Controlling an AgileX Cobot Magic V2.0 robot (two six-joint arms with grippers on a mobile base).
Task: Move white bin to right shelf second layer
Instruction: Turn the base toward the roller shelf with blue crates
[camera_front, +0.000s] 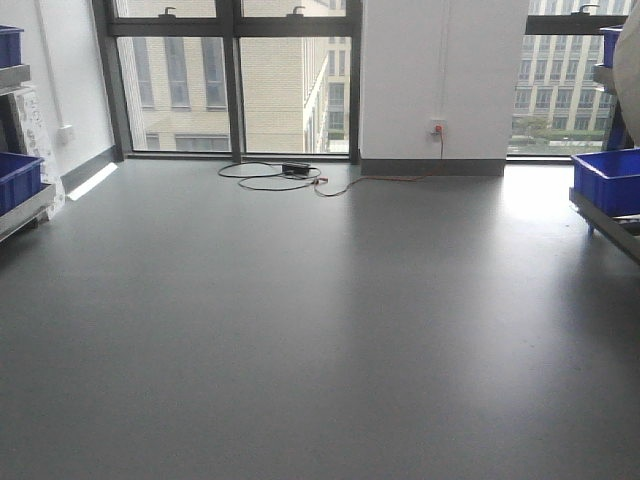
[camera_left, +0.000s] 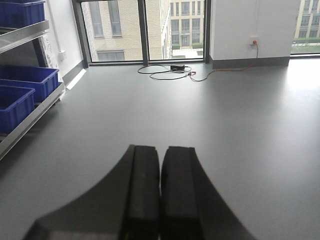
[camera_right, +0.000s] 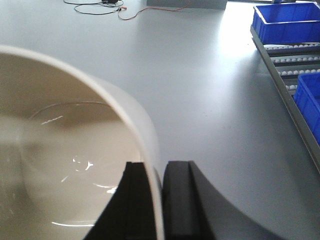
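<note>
The white bin (camera_right: 65, 135) fills the left of the right wrist view, its glossy cream inside facing the camera. My right gripper (camera_right: 155, 164) is shut on its rim, one finger inside the bin and the other outside its wall, with the bin held above the grey floor. The right shelf (camera_right: 286, 64) runs along the right edge there, showing a level of white roller rails; I cannot tell which layer it is. My left gripper (camera_left: 161, 148) is shut with nothing between its fingers, hovering over the floor. Neither gripper shows in the front view.
Blue crates (camera_right: 285, 22) sit on the right shelf (camera_front: 605, 215), and more blue crates (camera_left: 20, 92) on the left shelf (camera_front: 25, 210). A black cable (camera_front: 275, 175) and red wire lie on the floor by the windows. Grey floor (camera_front: 320, 320) spans between the shelves.
</note>
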